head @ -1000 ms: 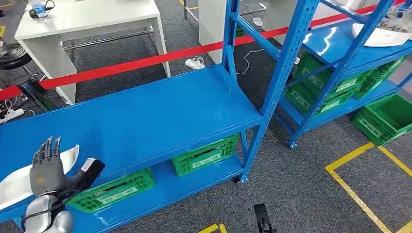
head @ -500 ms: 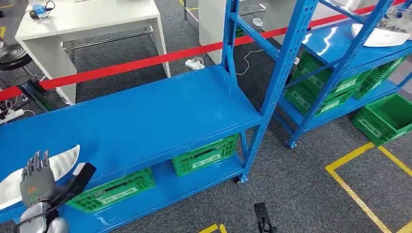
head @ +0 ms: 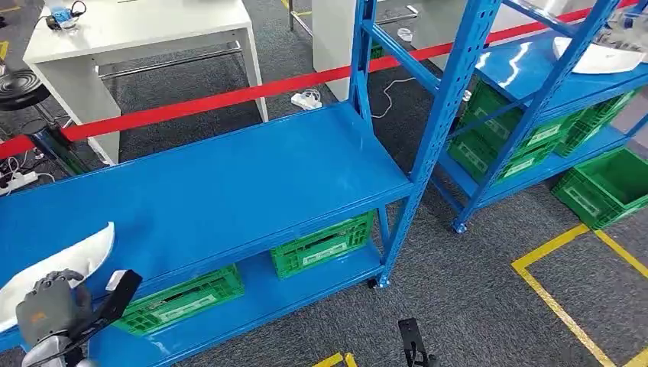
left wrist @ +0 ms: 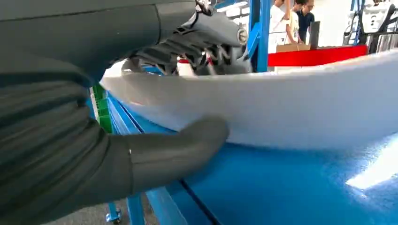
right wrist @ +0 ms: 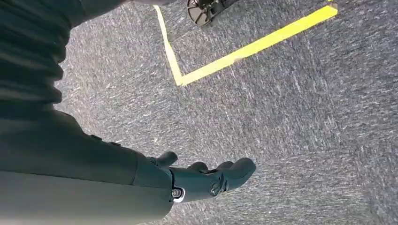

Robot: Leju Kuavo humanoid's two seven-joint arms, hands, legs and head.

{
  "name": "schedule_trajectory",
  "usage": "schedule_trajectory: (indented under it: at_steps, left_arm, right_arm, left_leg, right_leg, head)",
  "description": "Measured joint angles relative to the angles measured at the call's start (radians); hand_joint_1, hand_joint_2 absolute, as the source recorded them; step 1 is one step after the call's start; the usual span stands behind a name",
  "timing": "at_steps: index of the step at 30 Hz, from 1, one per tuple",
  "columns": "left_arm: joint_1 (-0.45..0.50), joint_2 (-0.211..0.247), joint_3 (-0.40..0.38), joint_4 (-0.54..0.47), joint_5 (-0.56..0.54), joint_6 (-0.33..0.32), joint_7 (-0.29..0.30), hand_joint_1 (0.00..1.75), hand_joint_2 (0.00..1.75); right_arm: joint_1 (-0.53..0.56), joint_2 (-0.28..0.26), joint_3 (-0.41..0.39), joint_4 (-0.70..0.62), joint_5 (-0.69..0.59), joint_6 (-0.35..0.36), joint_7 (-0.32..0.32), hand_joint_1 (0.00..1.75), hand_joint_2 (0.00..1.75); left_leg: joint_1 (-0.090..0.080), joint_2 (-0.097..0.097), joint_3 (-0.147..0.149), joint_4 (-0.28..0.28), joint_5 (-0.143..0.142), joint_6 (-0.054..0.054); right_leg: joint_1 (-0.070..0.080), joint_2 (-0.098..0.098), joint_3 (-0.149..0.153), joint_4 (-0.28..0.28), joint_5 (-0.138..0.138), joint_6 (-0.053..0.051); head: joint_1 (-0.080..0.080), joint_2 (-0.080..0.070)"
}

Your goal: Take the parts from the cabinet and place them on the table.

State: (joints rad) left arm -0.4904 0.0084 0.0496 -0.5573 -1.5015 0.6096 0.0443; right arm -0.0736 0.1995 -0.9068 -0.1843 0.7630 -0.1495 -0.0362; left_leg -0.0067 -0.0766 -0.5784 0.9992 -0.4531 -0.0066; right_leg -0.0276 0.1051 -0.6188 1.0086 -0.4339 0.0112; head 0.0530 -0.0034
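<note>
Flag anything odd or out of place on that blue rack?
Nothing damaged or spilled. The curved white moulded part lies at the near corner of the blue metal shelf, where the left hand grips its edge. Green plastic crates sit squarely on the lower shelf. The right hand hangs over grey carpet.

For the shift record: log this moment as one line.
left hand: grips curved white moulded part | part: on blue metal shelf | right hand: empty, hangs over grey carpet
</note>
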Motion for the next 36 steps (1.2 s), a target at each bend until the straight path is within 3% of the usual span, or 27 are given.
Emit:
schedule_trajectory:
  at_steps: [7, 8, 9, 11, 14, 16, 19, 22, 23, 25, 27, 31, 36]
  left_arm:
    - [-0.003, 0.0, 0.007, -0.003, -0.028, 0.006, 0.005, 1.75, 1.75]
    - [-0.005, 0.0, 0.007, -0.003, -0.034, 0.009, 0.006, 1.75, 0.0]
    - [-0.007, 0.0, 0.007, -0.003, -0.043, 0.011, 0.009, 1.75, 1.75]
    - [-0.01, 0.0, 0.007, 0.0, -0.057, 0.032, 0.009, 1.75, 1.75]
    - [0.002, 0.003, -0.013, -0.021, -0.065, 0.078, 0.075, 1.75, 1.75]
    - [0.041, 0.012, -0.063, -0.124, -0.066, 0.089, 0.087, 1.75, 1.75]
    - [0.091, 0.018, -0.106, -0.319, -0.066, 0.093, 0.039, 1.75, 1.75]
    - [0.12, -0.003, -0.109, -0.461, -0.038, 0.093, -0.057, 1.75, 1.75]
    - [0.127, -0.016, -0.109, -0.497, 0.003, 0.093, -0.115, 1.75, 1.75]
    - [0.152, -0.064, -0.103, -0.591, 0.222, 0.093, -0.364, 1.75, 1.75]
    - [0.179, -0.095, -0.112, -0.667, 0.426, 0.086, -0.524, 1.75, 1.75]
    - [0.256, -0.111, -0.168, -0.866, 0.682, -0.004, -0.587, 1.75, 1.75]
    - [0.324, -0.105, -0.238, -1.052, 0.826, -0.084, -0.668, 1.75, 1.75]
  right_arm:
    - [-0.001, 0.0, -0.003, 0.0, -0.002, -0.005, 0.002, 0.0, 1.75]
    - [-0.001, 0.0, -0.003, 0.0, -0.003, -0.007, 0.002, 0.0, 1.75]
    - [-0.001, 0.0, -0.004, 0.0, -0.003, -0.01, 0.002, 0.0, 1.75]
    - [-0.001, 0.0, -0.009, 0.0, -0.003, -0.013, 0.0, 0.0, 1.75]
    - [-0.001, 0.0, -0.012, 0.0, -0.003, -0.018, 0.0, 0.0, 1.75]
    - [-0.001, 0.0, -0.018, 0.0, -0.003, -0.021, -0.001, 0.0, 1.75]
    - [-0.001, 0.0, -0.024, 0.0, -0.006, -0.026, -0.001, 0.0, 1.75]
    - [-0.003, 0.001, -0.026, 0.0, -0.006, -0.029, 0.0, 0.0, 1.75]
    - [-0.002, 0.001, -0.027, 0.0, -0.005, -0.029, 0.0, 0.0, 1.75]
    - [-0.002, 0.001, -0.028, 0.0, 0.004, -0.024, 0.003, 0.0, 1.75]
    - [-0.002, 0.001, -0.028, 0.0, 0.012, -0.018, 0.003, 0.0, 1.75]
    - [0.001, 0.001, -0.028, 0.0, 0.032, -0.009, 0.006, 0.0, 1.75]
    - [0.001, 0.001, -0.028, 0.0, 0.054, -0.005, 0.008, 0.0, 1.75]
  left_leg:
    - [0.0, 0.0, 0.0, 0.0, 0.0, 0.0]
    - [0.0, 0.0, 0.0, 0.0, 0.0, 0.0]
    - [0.0, 0.0, 0.0, 0.0, 0.0, 0.0]
    - [0.0, 0.0, 0.0, 0.0, 0.0, 0.0]
    - [0.0, 0.001, 0.0, 0.0, 0.0, 0.0]
    - [0.0, 0.001, 0.0, 0.0, 0.0, 0.0]
    - [0.0, -0.001, -0.001, 0.0, 0.0, 0.0]
    - [0.0, 0.0, -0.001, 0.0, 0.0, 0.0]
    - [0.0, 0.0, -0.001, 0.0, -0.001, 0.0]
    - [-0.001, 0.0, -0.002, 0.0, -0.001, 0.001]
    - [-0.001, 0.0, -0.002, 0.0, -0.002, 0.001]
    - [0.0, 0.004, 0.0, 0.0, -0.004, -0.001]
    - [0.0, 0.002, 0.0, 0.0, -0.004, -0.001]
  right_leg:
    - [0.0, 0.0, 0.0, 0.0, 0.0, 0.0]
    - [0.0, 0.0, 0.0, 0.0, 0.0, 0.0]
    - [0.0, 0.0, 0.0, 0.0, 0.0, 0.0]
    - [0.0, 0.0, 0.0, 0.0, 0.0, 0.0]
    - [0.0, 0.0, 0.0, 0.0, 0.0, 0.0]
    - [0.0, 0.001, -0.001, 0.001, 0.0, 0.0]
    - [0.0, -0.001, -0.001, 0.001, 0.0, 0.0]
    - [0.0, 0.0, -0.001, 0.001, 0.0, 0.0]
    - [0.0, 0.0, -0.002, 0.0, 0.0, 0.0]
    - [-0.001, 0.0, -0.001, 0.0, -0.001, 0.0]
    - [-0.001, 0.0, -0.002, 0.0, -0.001, 0.0]
    - [-0.001, 0.003, -0.002, 0.0, -0.001, 0.0]
    - [0.0, 0.002, -0.002, 0.001, -0.003, -0.001]
  head:
    - [0.0, 0.0]
    - [0.0, 0.0]
    - [0.0, 0.0]
    - [0.0, 0.0]
    - [0.0, 0.0]
    - [0.0, 0.0]
    - [0.0, 0.0]
    - [0.0, 0.0]
    - [0.0, 0.0]
    - [0.0, 0.0]
    - [0.0, 0.0]
    - [0.0, 0.0]
    - [0.0, 0.0]
